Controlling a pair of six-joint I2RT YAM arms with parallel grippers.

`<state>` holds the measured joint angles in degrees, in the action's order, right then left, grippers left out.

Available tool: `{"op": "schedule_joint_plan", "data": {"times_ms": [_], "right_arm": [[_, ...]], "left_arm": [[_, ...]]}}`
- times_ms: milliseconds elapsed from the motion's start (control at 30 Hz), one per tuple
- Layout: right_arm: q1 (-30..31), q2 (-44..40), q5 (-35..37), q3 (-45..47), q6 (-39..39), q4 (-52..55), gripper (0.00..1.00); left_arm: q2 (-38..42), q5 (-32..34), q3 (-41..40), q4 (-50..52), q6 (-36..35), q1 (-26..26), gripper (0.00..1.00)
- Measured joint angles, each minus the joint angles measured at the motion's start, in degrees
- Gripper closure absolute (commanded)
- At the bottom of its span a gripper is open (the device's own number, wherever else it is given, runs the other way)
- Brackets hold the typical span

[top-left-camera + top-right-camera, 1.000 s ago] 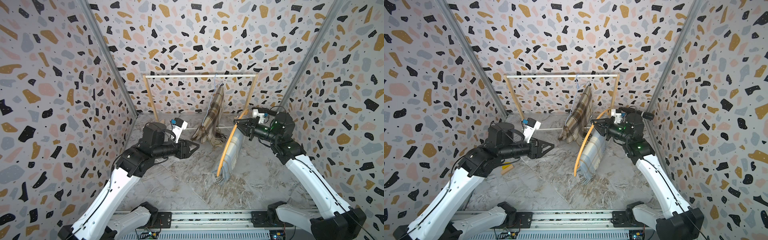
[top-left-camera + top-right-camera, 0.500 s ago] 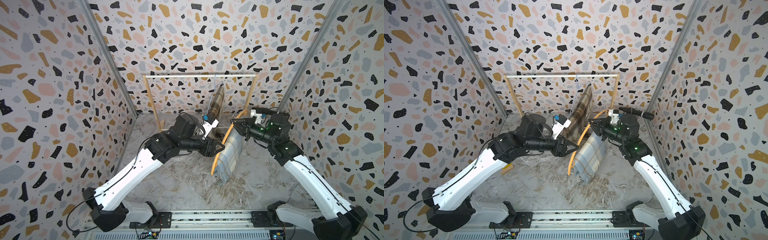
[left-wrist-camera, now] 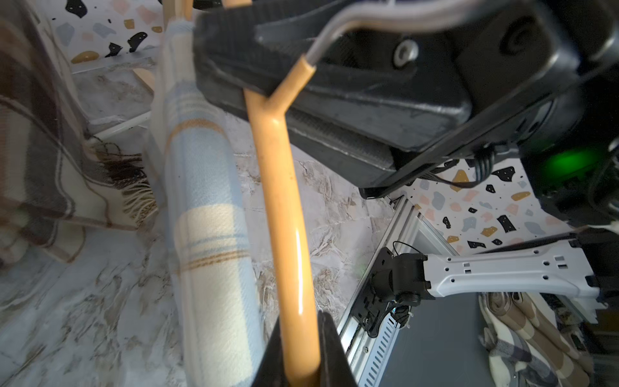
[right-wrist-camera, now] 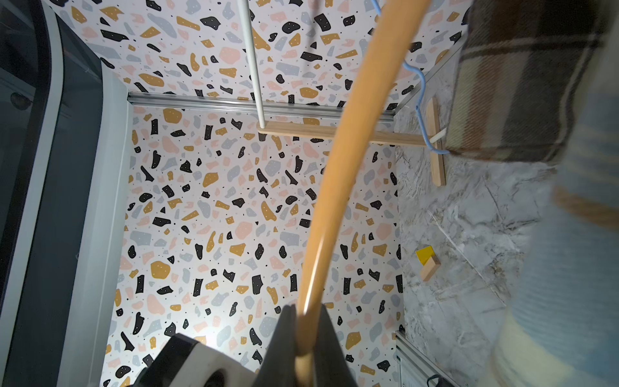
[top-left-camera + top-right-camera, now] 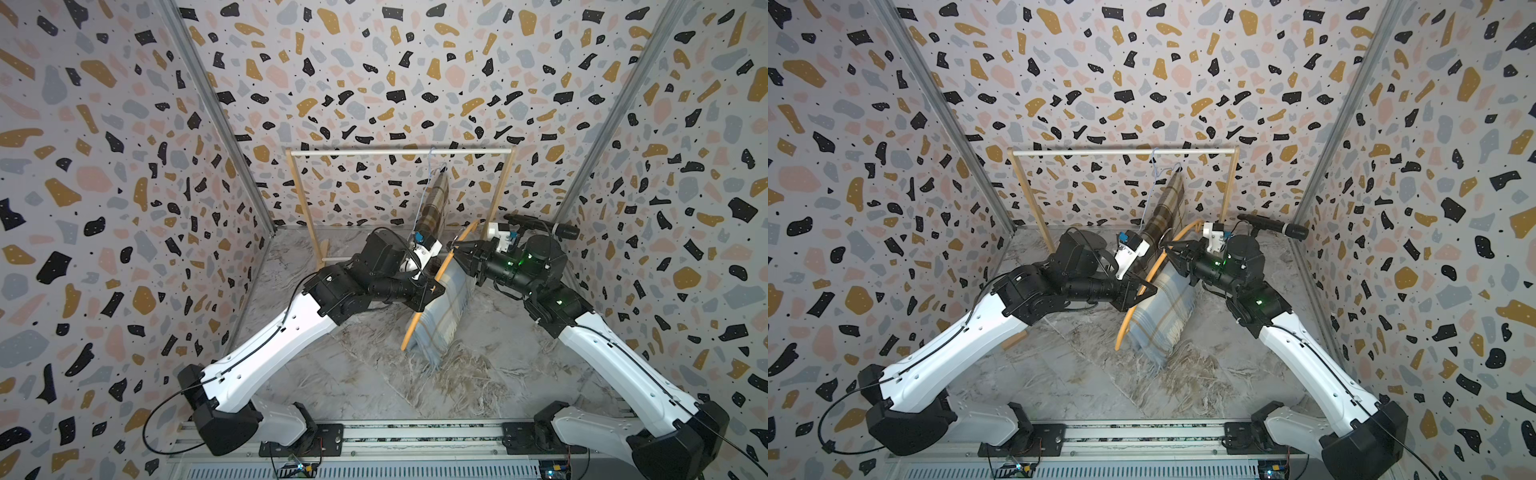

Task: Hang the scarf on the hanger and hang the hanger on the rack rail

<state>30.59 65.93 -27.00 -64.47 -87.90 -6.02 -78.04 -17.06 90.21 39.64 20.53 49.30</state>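
Jaws of my left gripper point(image 3: 299, 338) clamp the orange hanger point(image 3: 281, 201) on its lower arm, with only their ends showing in the wrist view. The blue plaid scarf point(image 5: 440, 316) drapes over that hanger above the worktop's point(image 5: 332, 374) middle, and its fringe blurs into the marbling. Beyond, my right gripper point(image 4: 304, 321) pinches the hanger near its neck, and the hook runs out of frame.

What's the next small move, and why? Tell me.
Probably open the right gripper and let the left one hold the orange hanger: the left gripper and right gripper are both shut on it, the blue scarf is draped over it, and it is not yet on the rack rod.
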Motion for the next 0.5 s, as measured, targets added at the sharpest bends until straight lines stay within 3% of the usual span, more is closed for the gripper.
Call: {"op": "schedule_joint_plan", "data": {"times_ms": [267,500], "right_arm": [[0.6,-0.5,0.5,0.0,6.7,3.5,0.49],[0.0,-3.9,1.8,0.0,16.0,12.1,0.27]], "left_arm": [[6.8,1.2,-8.4,0.0,0.8,-2.5,1.00],[13.0,0.2,-14.8,2.9,2.3,-9.2,1.00]]}}
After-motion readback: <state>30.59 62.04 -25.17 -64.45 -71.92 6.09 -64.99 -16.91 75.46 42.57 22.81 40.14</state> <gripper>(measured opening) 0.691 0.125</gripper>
